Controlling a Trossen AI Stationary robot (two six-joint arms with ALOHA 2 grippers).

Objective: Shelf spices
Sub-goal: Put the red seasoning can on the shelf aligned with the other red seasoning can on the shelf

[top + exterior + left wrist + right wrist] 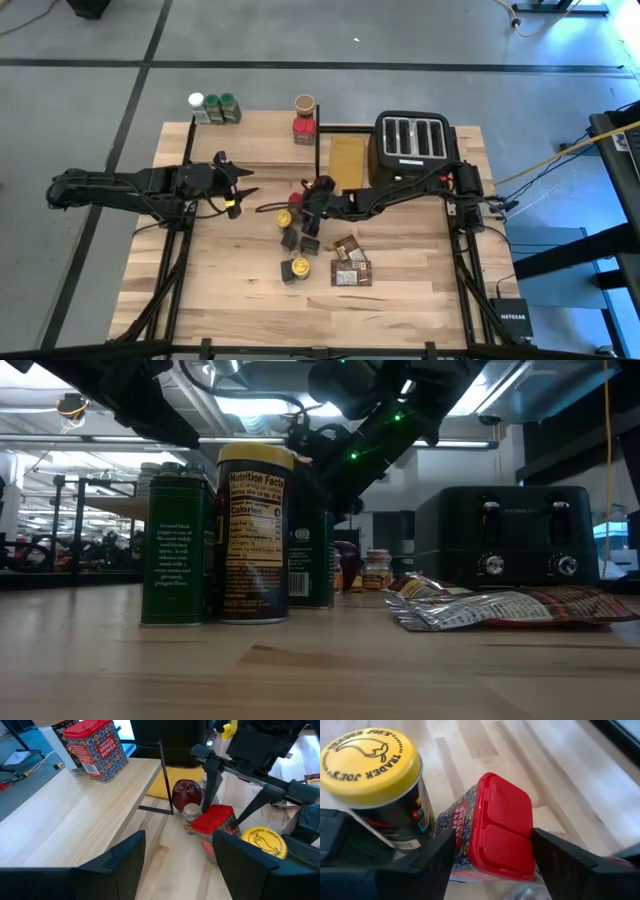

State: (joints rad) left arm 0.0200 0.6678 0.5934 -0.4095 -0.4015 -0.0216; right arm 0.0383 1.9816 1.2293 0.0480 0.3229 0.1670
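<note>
Now, on your left, the left gripper [238, 190] hovers at the shelf [255, 150] edge, jaws released and empty. Mid-counter [230, 280], your right gripper [492, 855] straddles the red-lidded tin [490, 827], fingers flanking it; whether they pinch it, you cannot tell. A yellow-lidded jar [370, 767] stands just beside
</note>
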